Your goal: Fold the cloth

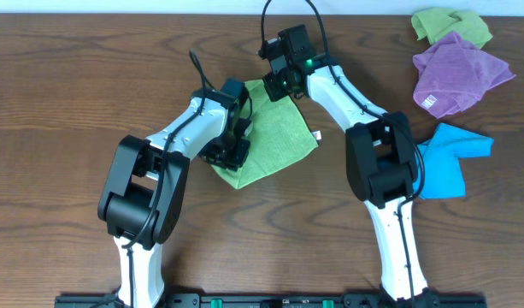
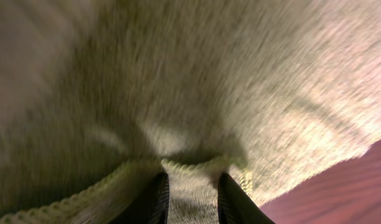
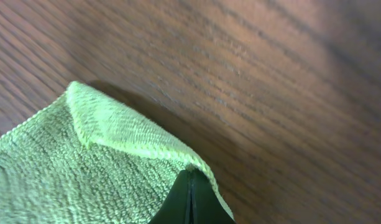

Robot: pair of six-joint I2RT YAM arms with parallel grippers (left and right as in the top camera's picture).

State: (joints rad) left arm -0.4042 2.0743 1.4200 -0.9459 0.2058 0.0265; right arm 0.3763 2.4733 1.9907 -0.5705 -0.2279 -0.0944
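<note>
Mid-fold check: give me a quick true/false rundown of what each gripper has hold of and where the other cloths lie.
1. The left gripper is open over the cloth at its edge. True.
2. The right gripper hangs open over bare wood. False: it is shut on an edge of the cloth, next to a turned-over corner.
3. The purple cloth touches the cloth. False: it lies well apart, off to the right.
4. A blue cloth lies beside the right arm. True.
5. Only one green cloth is in view. False: a second green cloth lies just beyond the purple one.
</note>
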